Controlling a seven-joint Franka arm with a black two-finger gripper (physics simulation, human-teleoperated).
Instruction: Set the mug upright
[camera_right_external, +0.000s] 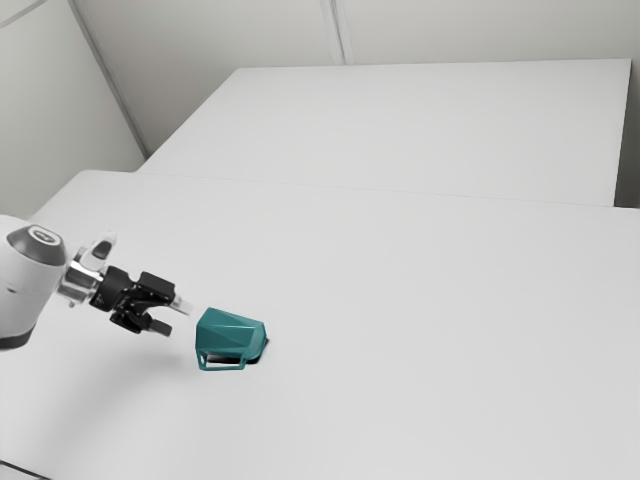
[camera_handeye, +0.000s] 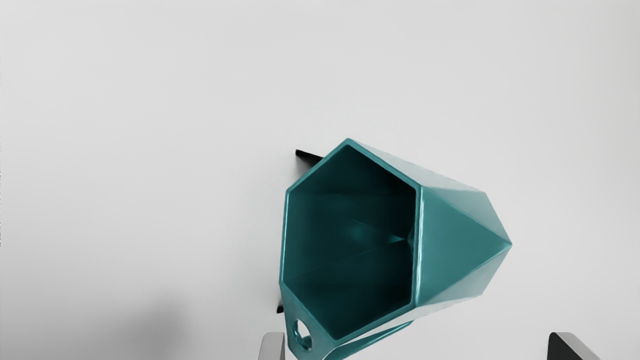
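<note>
Down on its side lay the mug, just right of the empty, wide-open gripper, mouth leftward, flat facets likely stopping any roll on the white table, fingers presumably spread to straddle it, that near-side handle looking the one snag!

Mug: teal, handle matching; facets grade from mid teal to pale grey-teal, pale glints along the rim, inside a deep, near-black teal. My fingers: black, light grey at the tips. My arm: white, dark grey band. Bench: plain pale grey-white. Walls: soft grey.
</note>
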